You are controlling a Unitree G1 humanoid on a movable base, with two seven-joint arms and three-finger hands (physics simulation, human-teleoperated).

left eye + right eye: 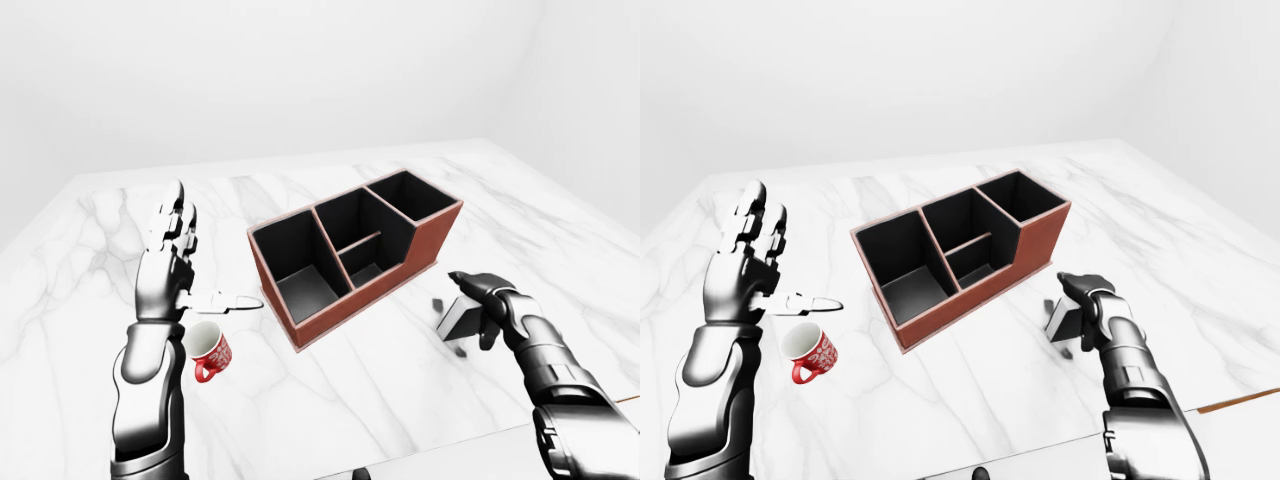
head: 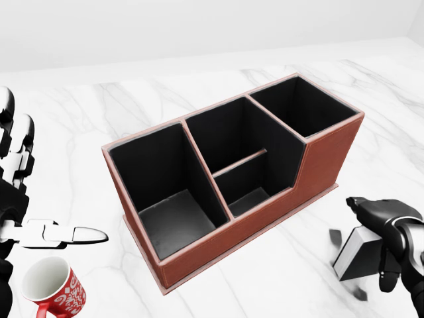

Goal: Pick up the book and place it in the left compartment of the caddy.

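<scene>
**Right hand set over the book; grasp not yet closed**

The book is seen lying on the marble table at about four o'clock from the caddy in the head view, apart from the caddy's red-brown wall. Its pale page edge and dark cover are partly hidden beneath the right hand, which is placed directly over it. The fingers are curled down around the book's upper side, but a full clench is not shown; whether contact has been made cannot be told, and the hand is judged as not yet closed on the book.

The left hand is held up at nine o'clock from the caddy, fingers spread and released, nothing grasped. A red mug stands just below it on the table, well apart from the book.

The step in hand is judged to be the grasp itself. All of the caddy's compartments are seen empty, including the left compartment, a deep black bay at the caddy's eight o'clock end in the head view.

For the next move, the fingers would have to be closed firmly across the book's thickness before any lift. The book would then have to be carried over the caddy's lower wall toward ten o'clock, turned on edge, and lowered into the left bay without the divider being struck.
</scene>
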